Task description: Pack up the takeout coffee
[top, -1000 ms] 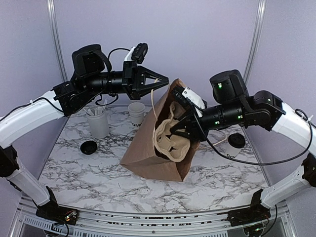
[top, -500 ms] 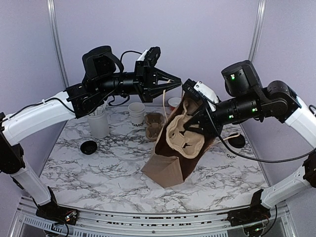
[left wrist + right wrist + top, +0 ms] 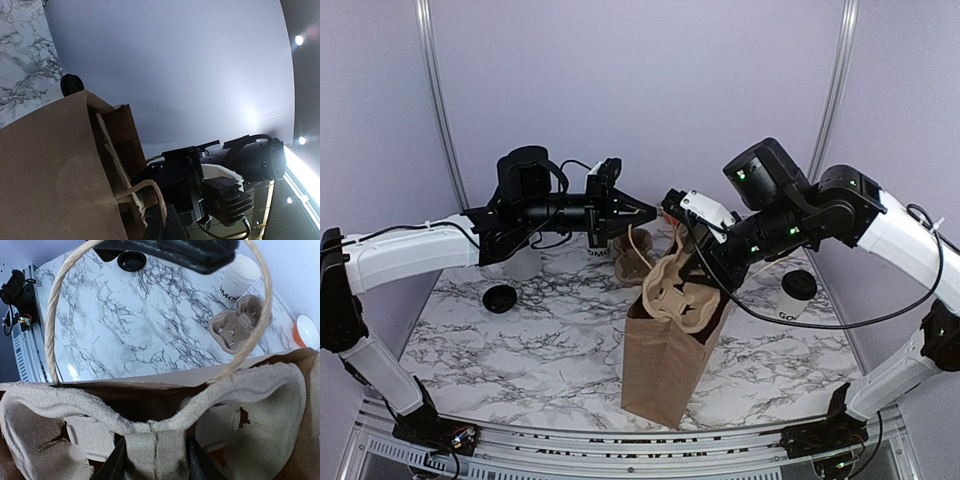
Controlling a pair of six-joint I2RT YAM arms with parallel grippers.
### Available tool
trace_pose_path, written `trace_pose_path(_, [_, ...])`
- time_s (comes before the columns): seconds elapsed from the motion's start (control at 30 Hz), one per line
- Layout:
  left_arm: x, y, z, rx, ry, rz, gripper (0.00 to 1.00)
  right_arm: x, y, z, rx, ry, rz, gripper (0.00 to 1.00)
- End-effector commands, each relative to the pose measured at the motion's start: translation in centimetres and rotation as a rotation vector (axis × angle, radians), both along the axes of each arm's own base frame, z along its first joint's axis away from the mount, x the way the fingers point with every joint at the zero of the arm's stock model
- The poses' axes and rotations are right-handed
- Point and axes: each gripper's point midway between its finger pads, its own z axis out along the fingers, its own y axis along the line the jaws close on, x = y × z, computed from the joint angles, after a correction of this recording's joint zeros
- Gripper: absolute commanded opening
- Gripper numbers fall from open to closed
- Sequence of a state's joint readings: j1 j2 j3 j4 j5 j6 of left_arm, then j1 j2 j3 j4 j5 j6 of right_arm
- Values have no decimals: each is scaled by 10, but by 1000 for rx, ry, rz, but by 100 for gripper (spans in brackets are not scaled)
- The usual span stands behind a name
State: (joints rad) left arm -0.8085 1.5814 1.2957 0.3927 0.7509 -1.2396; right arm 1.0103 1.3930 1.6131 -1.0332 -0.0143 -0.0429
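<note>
Between the fingers (image 3: 117, 466) of our right gripper (image 3: 156, 462), we clamp the pulp carrier (image 3: 45, 405) by its ridge; our left gripper (image 3: 650, 212) pinches the bag handle (image 3: 50, 325).

Marble table (image 3: 520, 350) with loose black lid (image 3: 500, 297), lidded cup (image 3: 797, 295), lidless cup (image 3: 240, 277), cardboard carrier (image 3: 237, 325).

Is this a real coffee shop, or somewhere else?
Probably a robot practice booth, not a real shop: robot arms bolted to a marble-look table, plain bare walls, and café props: a paper bag, a cup carrier and a lidded coffee cup.
</note>
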Motion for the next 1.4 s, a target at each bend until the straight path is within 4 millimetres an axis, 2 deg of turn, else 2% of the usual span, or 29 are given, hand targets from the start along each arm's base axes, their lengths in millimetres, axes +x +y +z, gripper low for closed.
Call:
trace_pose_path(0.0, [-7, 15, 34, -92, -82, 3, 0, 4, -2, 6, -13, -16, 6, 34])
trace_pose_path(0.13, [-10, 18, 39, -100, -108, 6, 0, 6, -5, -2, -40, 3, 2, 34])
trace_pose_path(0.47, [-15, 22, 46, -112, -164, 10, 0, 7, -8, -8, -75, 27, -16, 34])
trace_pose_path(1.07, [-18, 16, 38, -100, -164, -14, 0, 19, 11, -19, -104, 22, 10, 34])
trace_pose_path(1.37, [-17, 15, 38, -99, -163, -16, 0, 19, 10, -24, -117, 23, 13, 34])
